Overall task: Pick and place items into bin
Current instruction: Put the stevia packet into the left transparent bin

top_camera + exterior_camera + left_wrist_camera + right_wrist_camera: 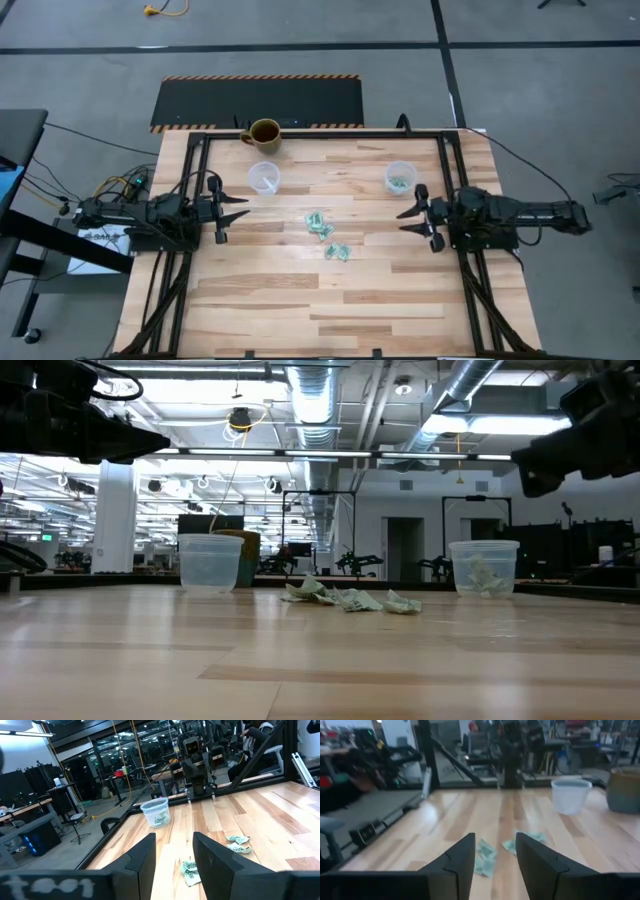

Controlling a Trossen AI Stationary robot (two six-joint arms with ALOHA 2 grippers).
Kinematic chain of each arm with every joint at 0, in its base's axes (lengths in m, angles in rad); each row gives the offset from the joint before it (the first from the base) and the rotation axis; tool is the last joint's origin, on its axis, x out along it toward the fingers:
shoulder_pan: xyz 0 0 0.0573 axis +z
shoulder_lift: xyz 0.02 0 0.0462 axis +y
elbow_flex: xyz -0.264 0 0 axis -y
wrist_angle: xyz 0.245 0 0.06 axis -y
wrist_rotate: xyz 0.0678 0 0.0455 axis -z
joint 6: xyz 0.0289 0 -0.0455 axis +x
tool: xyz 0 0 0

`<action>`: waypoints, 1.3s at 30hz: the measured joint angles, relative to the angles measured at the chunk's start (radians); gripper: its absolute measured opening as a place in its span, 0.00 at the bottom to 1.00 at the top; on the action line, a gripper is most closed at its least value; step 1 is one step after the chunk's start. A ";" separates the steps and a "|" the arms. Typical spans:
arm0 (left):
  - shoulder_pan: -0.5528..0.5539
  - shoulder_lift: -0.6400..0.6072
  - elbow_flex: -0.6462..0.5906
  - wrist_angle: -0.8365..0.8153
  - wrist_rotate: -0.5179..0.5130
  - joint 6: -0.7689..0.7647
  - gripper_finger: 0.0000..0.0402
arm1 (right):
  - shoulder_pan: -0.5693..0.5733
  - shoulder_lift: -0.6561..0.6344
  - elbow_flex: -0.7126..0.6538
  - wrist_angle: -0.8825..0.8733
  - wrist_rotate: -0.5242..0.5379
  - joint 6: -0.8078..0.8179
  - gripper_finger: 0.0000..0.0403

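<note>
Bare table [320, 660] fills the lower part of the low view; wrapped pieces [350, 599] lie between two clear cups. High view: left gripper [240, 209] and right gripper [406, 221], jaws open and empty, flank the pieces, well apart. Wrist views: pieces ahead of the jaws.

A wooden table [300, 300] holds a cluster of small wrapped items [328, 238] near its centre, lying between two arms. The left gripper [240, 207] hangs at the table's left side, the right gripper [405, 222] at its right, both clear of the cluster. Two cups stand farther back: the left cup [264, 178] and the right cup [400, 178], which has wrapped pieces in it. A mug [263, 133] sits at the far edge, behind the left cup.
</note>
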 joint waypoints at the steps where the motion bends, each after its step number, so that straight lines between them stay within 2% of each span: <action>1: 0.000 0.000 0.000 0.000 0.000 0.000 0.30 | 0.003 -0.015 0.000 0.002 -0.001 0.002 0.33; 4: 0.000 0.000 0.000 0.002 -0.002 -0.026 0.30 | 0.010 -0.074 0.001 -0.001 -0.001 -0.003 0.33; 6: 0.000 0.000 0.000 0.006 0.003 -0.107 0.30 | 0.011 -0.118 0.001 -0.014 -0.006 -0.010 0.33; 10: 0.000 0.000 -0.002 0.043 0.013 -0.208 0.30 | 0.016 -0.121 0.002 -0.020 -0.006 -0.039 0.33; 17: 0.000 0.000 -0.002 0.113 0.092 -0.206 0.30 | 0.017 -0.110 0.003 -0.028 -0.006 -0.041 0.34; 22: -0.001 0.000 -0.002 0.107 0.089 -0.235 0.30 | 0.016 -0.102 0.003 -0.029 -0.006 -0.042 0.34; 24: -0.001 0.000 -0.002 0.120 0.080 -0.288 0.30 | 0.017 -0.101 0.003 -0.030 -0.006 -0.042 0.34; 28: -0.001 0.022 0.000 0.267 0.091 -0.461 0.30 | 0.017 -0.102 0.003 -0.030 -0.006 -0.043 0.33; 32: -0.031 0.196 0.000 0.417 0.119 -0.537 0.30 | 0.016 -0.102 0.003 -0.029 -0.006 -0.043 0.34; 36: -0.086 0.566 0.018 0.680 0.074 -0.594 0.30 | 0.016 -0.102 0.003 -0.029 -0.006 -0.043 0.34; 39: -0.116 0.855 0.112 0.817 0.054 -0.548 0.30 | 0.017 -0.102 0.003 -0.029 -0.006 -0.043 0.34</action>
